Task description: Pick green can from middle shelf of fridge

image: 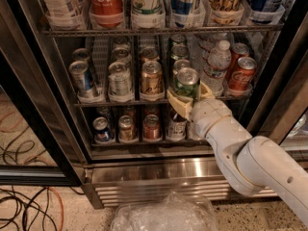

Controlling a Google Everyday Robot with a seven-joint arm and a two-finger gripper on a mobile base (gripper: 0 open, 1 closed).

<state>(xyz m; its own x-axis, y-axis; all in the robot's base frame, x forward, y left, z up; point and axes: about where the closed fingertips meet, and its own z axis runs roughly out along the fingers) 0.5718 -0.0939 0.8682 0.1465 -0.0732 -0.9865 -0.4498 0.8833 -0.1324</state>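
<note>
The green can point(186, 83), silver-topped with a pull tab, stands upright at the front edge of the middle shelf point(126, 101) of the fridge point(159, 173), in the lane right of centre. My gripper point(190, 97) comes in from the lower right on a thick white arm. Its cream fingers point(179, 104) sit on either side of the can's lower half, shut on it. The can's base is hidden behind the fingers. More green cans line up behind it in the same lane.
A gold-tan can point(151, 78) stands just left of the green can, then silver cans point(119, 80) and a blue one point(83, 78). A water bottle point(217, 60) and red Coca-Cola cans point(242, 73) are to the right. Drink cans fill the rack above. A plastic bag point(163, 214) and cables point(24, 203) lie on the floor.
</note>
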